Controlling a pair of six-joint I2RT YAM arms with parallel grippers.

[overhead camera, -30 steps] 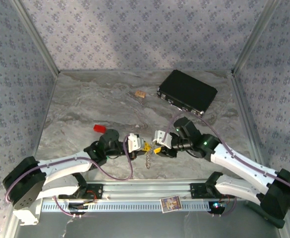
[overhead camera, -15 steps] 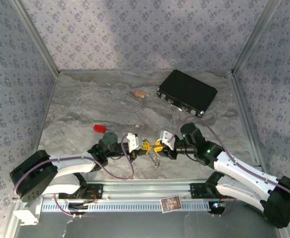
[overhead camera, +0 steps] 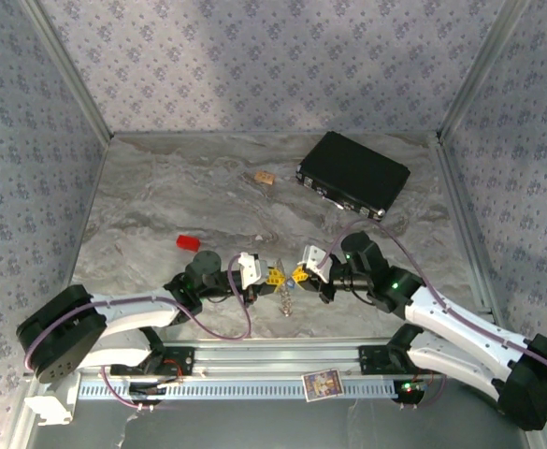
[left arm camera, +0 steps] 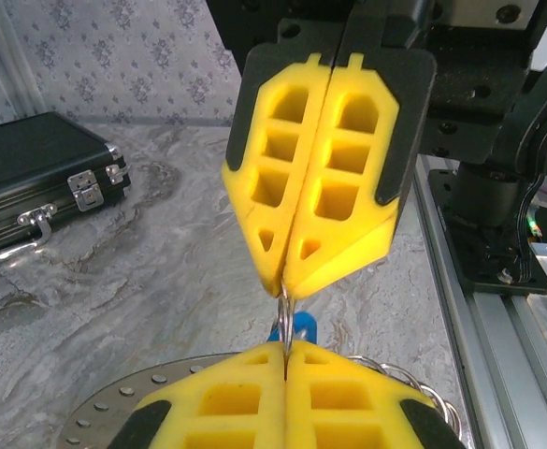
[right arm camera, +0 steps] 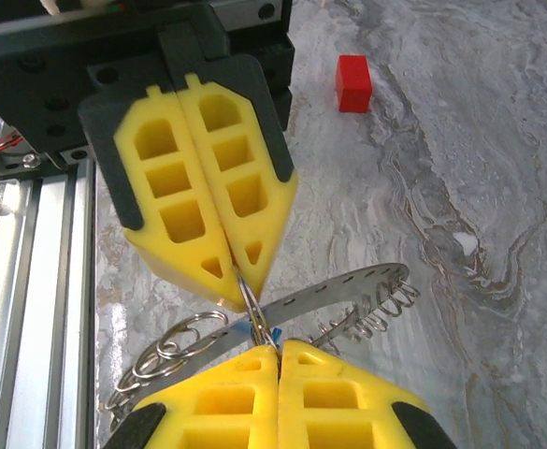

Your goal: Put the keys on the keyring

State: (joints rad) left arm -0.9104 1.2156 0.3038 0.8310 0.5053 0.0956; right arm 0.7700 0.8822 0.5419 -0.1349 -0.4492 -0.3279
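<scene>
Bench, 6 o'clock: left gripper and right gripper meet tip to tip, each pair of fingers clamped on one thin wire loop. Blue key sits just behind the loop. Keyring, with its toothed band, hangs just below the tips.

Right end effector pinches a wire loop.

SURFACE: table, grey marbled top | FAR RIGHT: black case, lying flat, lid shut, metal latches along its near edge | FAR CENTRE: small tan item, just left of the case, too small to identify | LEFT OF CENTRE: red block, alone, well apart from the case
</scene>
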